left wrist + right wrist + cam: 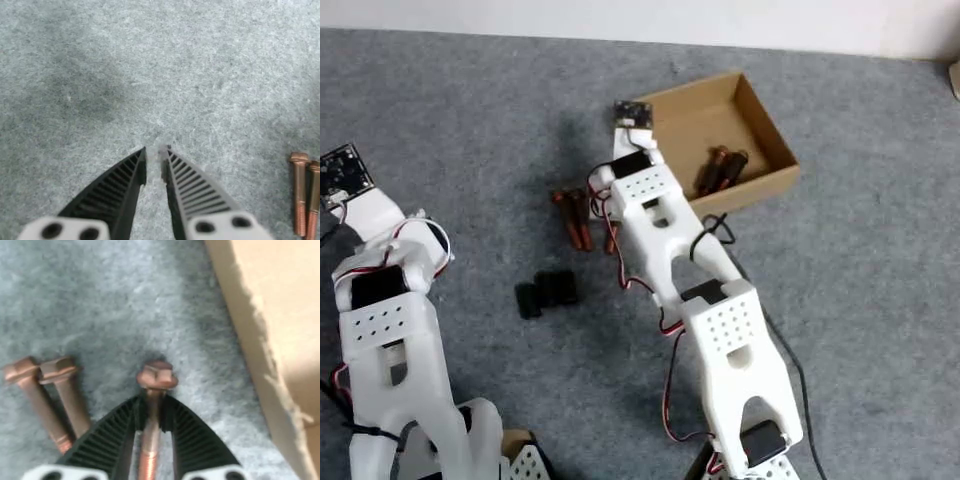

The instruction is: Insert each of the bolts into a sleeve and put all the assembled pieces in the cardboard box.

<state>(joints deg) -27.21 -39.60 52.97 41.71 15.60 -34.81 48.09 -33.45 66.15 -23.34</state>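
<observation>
Two claws of mine work over a grey carpet (470, 100). Right claw (151, 412): pinching the shank of a copper-coloured bolt (157, 375) just under its head, which sticks out past my fingertips; whether this bolt rests on the carpet or hangs just above it I cannot tell. Just beside it, on the side away from the cardboard box (265, 315), lie two loose bolts (67, 390) side by side, heads level and touching. The box wall runs close along the other side of the held bolt. Left claw (153, 162): slightly spread, with a slim gap at the tips and nothing between them, over bare carpet, the loose pair showing near it at the edge of the left wrist view. From the high view, my right arm (660, 215) reaches to the near corner of the box, and two assembled pieces (720, 170) lie inside the box. Three black sleeves (545, 290) sit together on the carpet between my arms, near the loose bolts but apart from them
</observation>
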